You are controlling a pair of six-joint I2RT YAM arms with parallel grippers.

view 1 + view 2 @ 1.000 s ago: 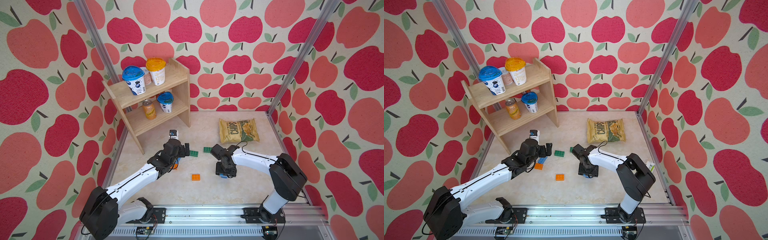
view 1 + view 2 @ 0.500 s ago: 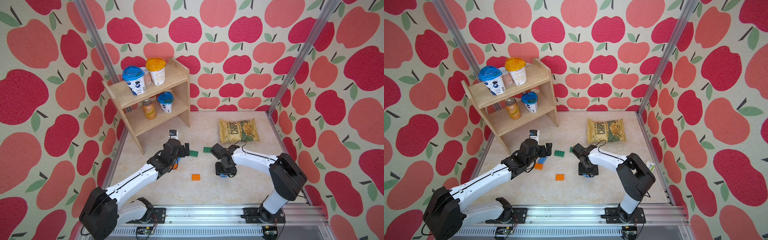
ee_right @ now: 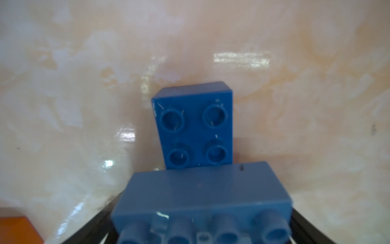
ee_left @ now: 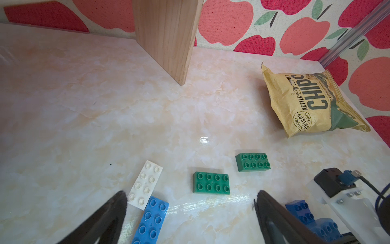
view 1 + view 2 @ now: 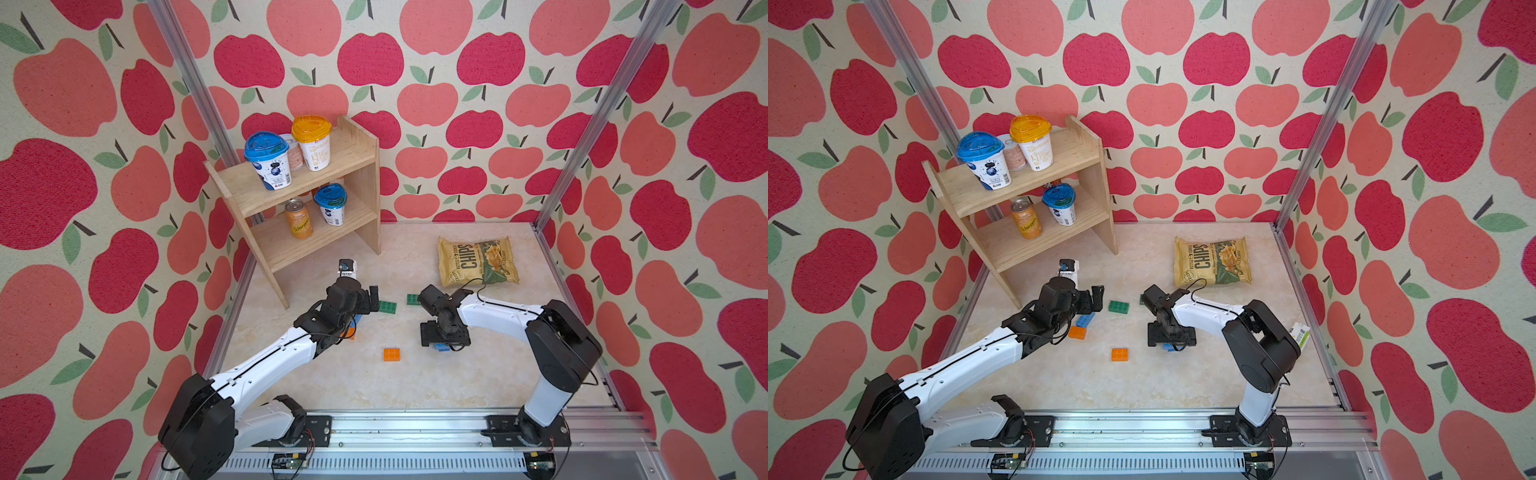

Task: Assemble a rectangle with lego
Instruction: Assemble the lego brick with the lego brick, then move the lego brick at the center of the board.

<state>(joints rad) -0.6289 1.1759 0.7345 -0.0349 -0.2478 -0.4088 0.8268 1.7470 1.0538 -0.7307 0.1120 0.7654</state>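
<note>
The left claw [image 4: 190, 195] is wide with nothing in it. It sits low in the left wrist view, just below a green studded plastic brick [image 4: 211, 182] on the marble worktop [image 4: 105, 105]. The right claw [image 5: 444, 337], in the middle of a top view, sits around a long blue plastic brick [image 3: 202, 190]. I cannot tell if it squeezes it.

The blue brick [image 3: 194, 124] is smooth, shiny plastic with tiny scratches. The table [image 4: 84, 105] is glossy and looks like marble. The shelf [image 5: 368, 208] is plain wood, not shiny, with lines in it. The chips bag [image 5: 478, 259] looks like crinkly paper. The walls [image 5: 457, 62] look like rough cloth. The corner post [image 5: 594, 124] is dull metal.
</note>
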